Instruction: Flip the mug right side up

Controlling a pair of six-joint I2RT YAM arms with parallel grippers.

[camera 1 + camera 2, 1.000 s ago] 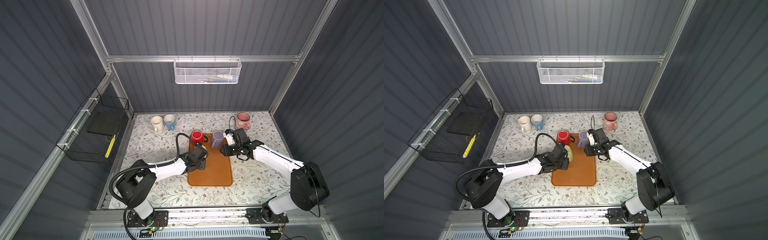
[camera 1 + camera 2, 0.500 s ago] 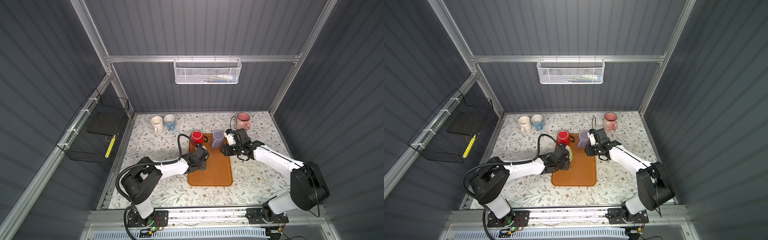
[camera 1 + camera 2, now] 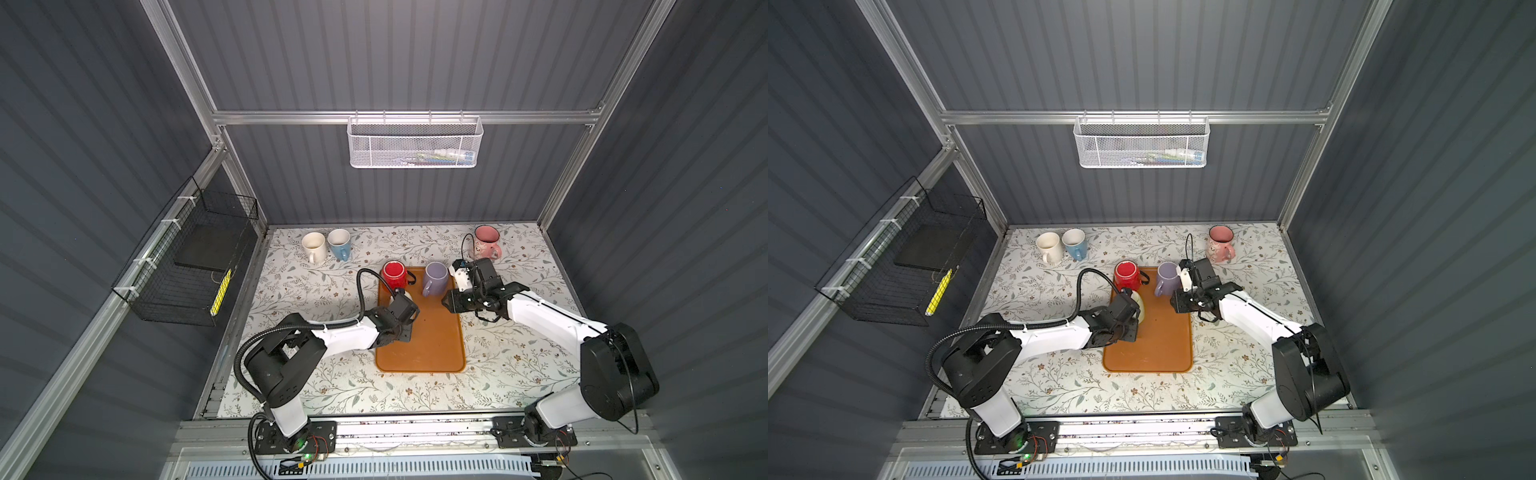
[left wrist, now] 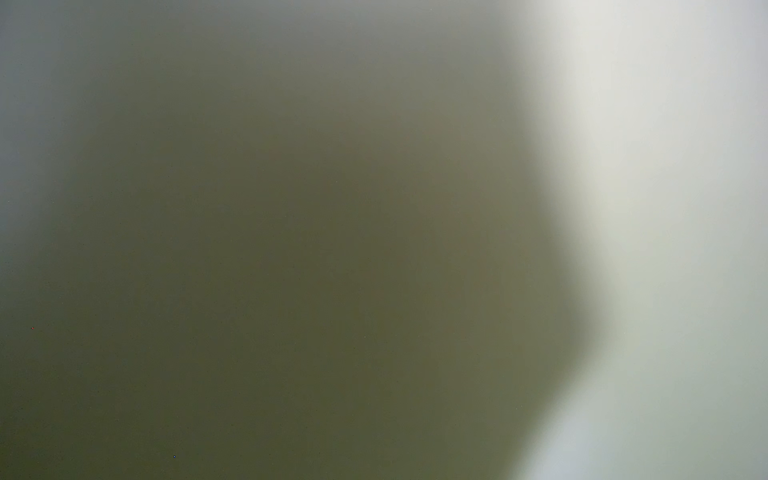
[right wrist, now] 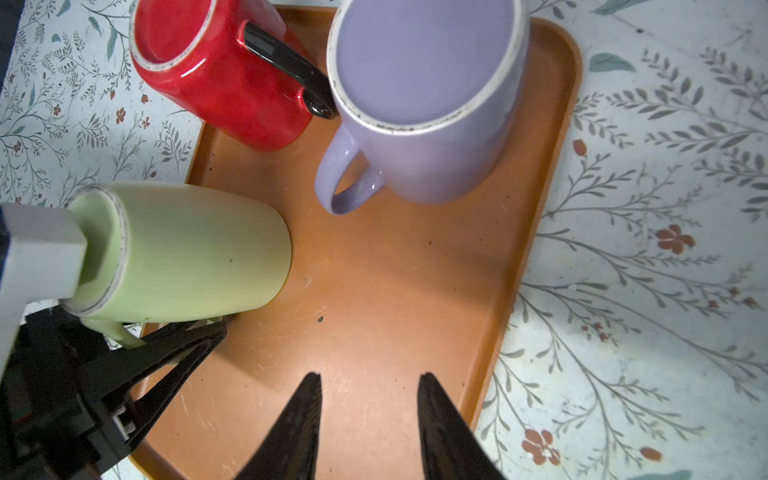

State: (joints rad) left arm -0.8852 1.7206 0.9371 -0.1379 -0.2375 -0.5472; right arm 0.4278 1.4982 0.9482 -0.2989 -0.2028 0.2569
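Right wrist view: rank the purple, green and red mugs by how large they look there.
1. purple mug: largest, though probably helped by being nearest the camera.
2. green mug.
3. red mug: partly cut off by the frame edge, so its rank against the green one is unsure.

Left wrist view: wholly blurred.
Left claw (image 5: 212, 334): cut off at edge; grip on handle unclear.
Green mug (image 3: 1141, 308): mostly hidden beneath that claw in both top views.
Wire basket (image 3: 415, 145) contents: too small to tell.
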